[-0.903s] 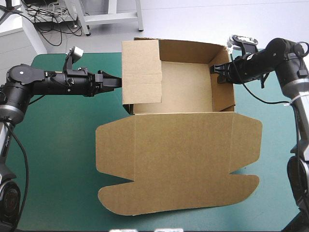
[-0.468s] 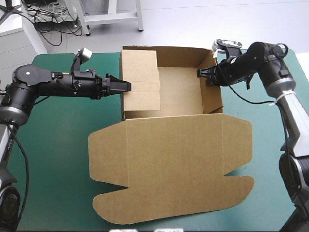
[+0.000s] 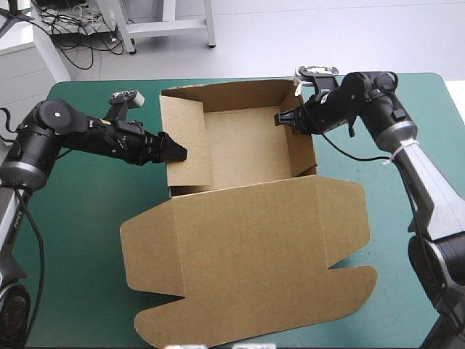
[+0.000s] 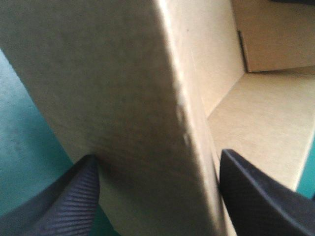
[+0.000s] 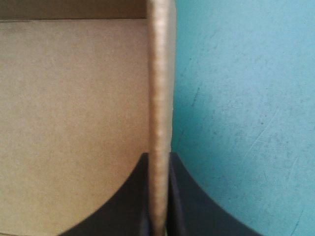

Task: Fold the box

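box = open tray w/ lid sticking out above the table. left tool spread apart, straddling the left wall; right tool clamped tight on the right wall.

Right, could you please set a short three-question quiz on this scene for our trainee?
1. True or false: the box is an open tray, its lid held out above the teal-green cover.
2. Which gripper is all but shut on a wall of the box? A: left gripper. B: right gripper.
3. Fill in: the left gripper's fingers stand ____, a wall between them.
Key: 1 true; 2 B; 3 apart.
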Tool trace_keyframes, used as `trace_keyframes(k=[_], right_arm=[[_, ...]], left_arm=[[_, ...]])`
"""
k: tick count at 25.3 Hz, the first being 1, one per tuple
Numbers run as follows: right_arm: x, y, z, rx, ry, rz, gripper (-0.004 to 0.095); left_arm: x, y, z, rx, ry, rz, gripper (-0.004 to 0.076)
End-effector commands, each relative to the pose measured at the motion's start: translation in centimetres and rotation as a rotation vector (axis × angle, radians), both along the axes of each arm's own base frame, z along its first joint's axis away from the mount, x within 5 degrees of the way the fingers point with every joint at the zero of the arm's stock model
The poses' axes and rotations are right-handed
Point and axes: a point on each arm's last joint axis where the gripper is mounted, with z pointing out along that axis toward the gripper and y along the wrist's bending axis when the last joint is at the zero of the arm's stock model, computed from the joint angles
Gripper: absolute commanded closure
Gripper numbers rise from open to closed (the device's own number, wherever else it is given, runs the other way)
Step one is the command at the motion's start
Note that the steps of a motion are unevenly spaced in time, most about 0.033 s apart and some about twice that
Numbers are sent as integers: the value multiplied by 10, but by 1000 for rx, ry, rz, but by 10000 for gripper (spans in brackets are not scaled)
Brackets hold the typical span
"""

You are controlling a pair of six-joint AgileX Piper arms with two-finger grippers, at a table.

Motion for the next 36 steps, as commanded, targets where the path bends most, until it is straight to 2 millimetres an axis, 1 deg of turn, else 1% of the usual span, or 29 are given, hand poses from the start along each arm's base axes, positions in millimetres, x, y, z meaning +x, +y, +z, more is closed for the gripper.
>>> trace_keyframes(k=[1, 5, 7, 8, 9, 10, 12, 14, 15, 16, 19, 22, 24, 25, 27, 29, 33, 36], right_arm=[[-13, 10, 30, 60, -111, -20, 917], [-16, 19, 28, 26, -115, -9, 917], [-17, 21, 27, 22, -107, -8, 917], [-17, 21, 27, 21, -104, -7, 917], [-17, 22, 26, 21, -100, -7, 917], [-17, 23, 26, 26, -95, -8, 917], [-18, 23, 26, 27, -86, -10, 917], [-18, 22, 25, 29, -77, -15, 917], [-19, 22, 25, 28, -72, -16, 917], [-19, 22, 25, 27, -67, -18, 917], [-21, 21, 23, 2, -43, -14, 917], [-26, 15, 28, -34, -51, -28, 918], [-28, 8, 31, -71, -53, -78, 918], [-28, 5, 28, -105, -33, -98, 918], [-25, 3, 19, -161, 9, -108, 918], [-20, 4, 11, -173, 27, -113, 918], [-8, 9, -9, -193, 82, -117, 918], [1, 13, -31, -214, 154, -131, 917]], left_arm=[[-5, -4, 16, 55, -76, 87, 231], [-5, -14, 13, 135, -99, 125, 245], [-5, -18, 12, 161, -109, 140, 276], [-5, -21, 12, 177, -116, 144, 307], [-5, -23, 12, 192, -124, 152, 343], [-5, -27, 11, 224, -146, 157, 427], [-5, -29, 10, 244, -150, 168, 510], [-4, -29, 9, 270, -151, 197, 630], [-3, -28, 8, 286, -152, 216, 711], [-2, -27, 8, 294, -148, 233, 732], [0, -28, 4, 294, -128, 258, 734], [5, -34, 5, 299, -153, 264, 734], [16, -42, 0, 299, -132, 265, 734], [22, -45, -4, 305, -117, 261, 734], [37, -50, -16, 325, -73, 253, 734], [45, -53, -24, 339, -47, 246, 734], [57, -57, -46, 389, 29, 225, 734], [63, -57, -65, 455, 91, 210, 734]])
